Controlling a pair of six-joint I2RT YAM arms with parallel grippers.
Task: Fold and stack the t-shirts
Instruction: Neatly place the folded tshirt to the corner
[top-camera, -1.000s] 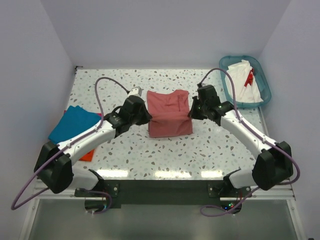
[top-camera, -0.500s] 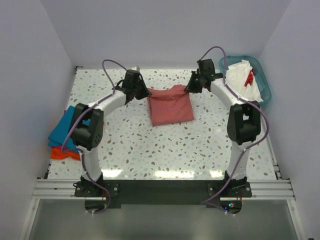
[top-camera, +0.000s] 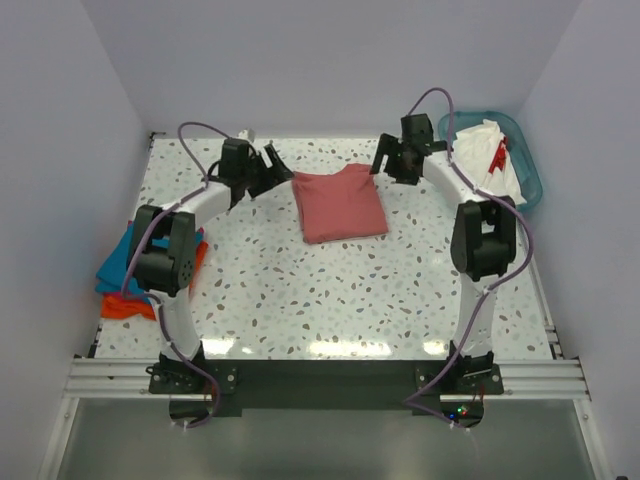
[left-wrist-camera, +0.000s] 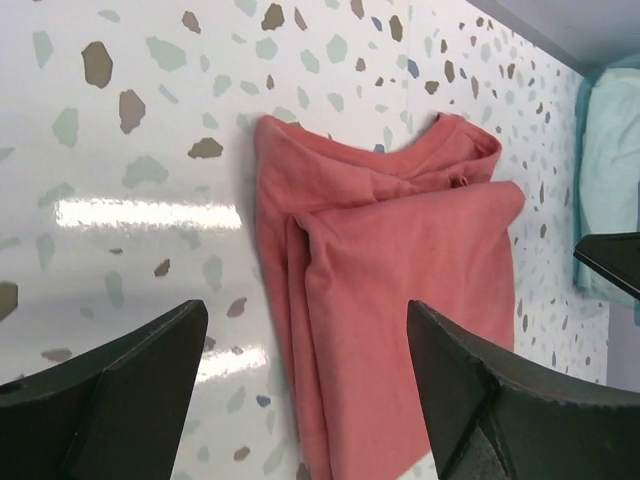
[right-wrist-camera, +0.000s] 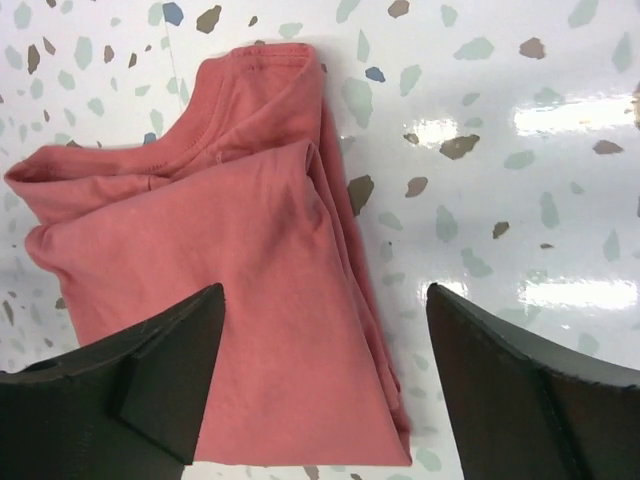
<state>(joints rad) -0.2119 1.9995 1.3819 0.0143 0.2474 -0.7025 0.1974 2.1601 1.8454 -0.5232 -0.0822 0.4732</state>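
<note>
T-shirts sit in three places on the speckled desk (top-camera: 330, 300), which fills most of the overhead view. Both arms reach across it to the far side, the left arm (top-camera: 190, 215) and the right arm (top-camera: 470, 200) flanking the middle.

Between them lies the salmon-red t-shirt (top-camera: 342, 203), flat on the desk and folded into a rough rectangle. Its neckline is toward the far edge, and the layers sit slightly stepped along one side. At the far right corner is the teal basket (top-camera: 533, 178), holding a crumpled white shirt with a red mark (top-camera: 487, 160). At the left edge, a teal blue shirt (top-camera: 115, 265) rests over an orange one (top-camera: 122, 307), partly hidden by the left arm.

The left jaws are spread wide just beside the salmon shirt's left side, holding nothing. The right jaws are likewise spread and empty near its right side.

The fold on this shirt looks complete, so stacking seems to be the step in hand. The next move probably calls for pinching through all the layers at one edge, so the bundle doesn't spill open, and carrying it to the pile at the left.
</note>
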